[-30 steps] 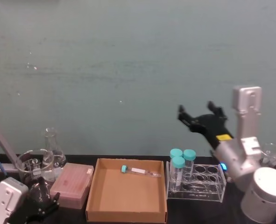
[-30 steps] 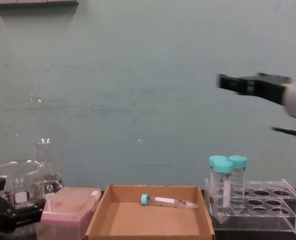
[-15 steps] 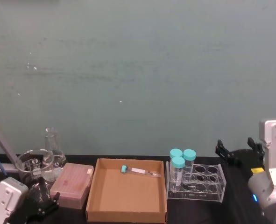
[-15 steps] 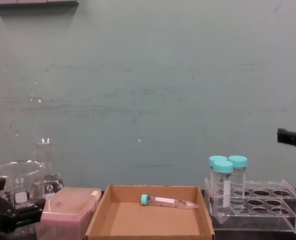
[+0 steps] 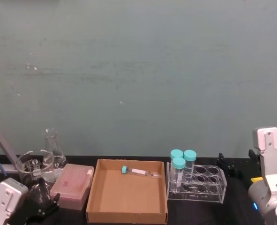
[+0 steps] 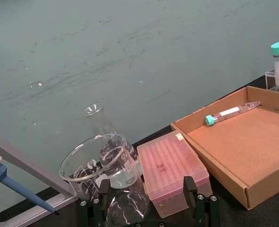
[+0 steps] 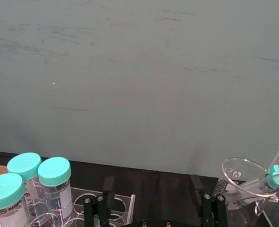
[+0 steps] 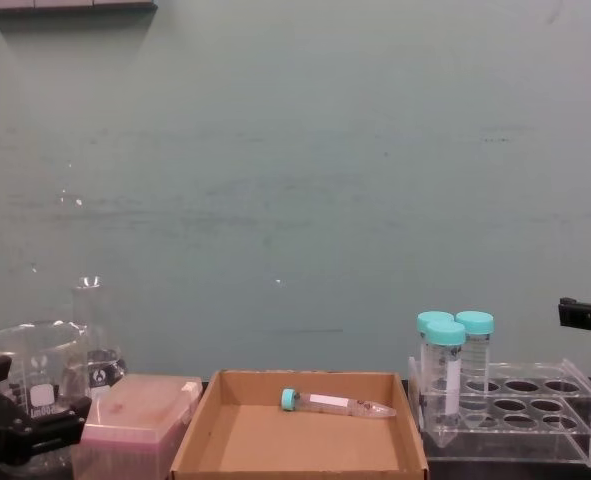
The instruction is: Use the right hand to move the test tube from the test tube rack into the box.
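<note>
The slim clear plastic test tube with a small teal cap and white label strip (image 5: pixel 139 172) lies on its side inside the shallow brown cardboard box (image 5: pixel 127 216), near the box's far wall, cap toward the robot's left. The clear acrylic test tube rack (image 5: pixel 207 188), just beside the box on its right, holds three wider teal-capped tubes (image 5: pixel 182 165) at its left end; its other holes are empty. The right arm's black two-finger tool (image 5: pixel 235 164) hangs low beyond the rack's right end, well apart from the box, fingers spread wide and holding nothing. The left arm's black tool (image 6: pixel 148 208) rests parked at the bench's left beside a pink translucent plastic box (image 6: pixel 172 170) and glass flasks (image 6: pixel 104 158), likewise open and empty. The transfer looks complete; what remains, by my reading, is simply parking the right arm clear of the rack.
</note>
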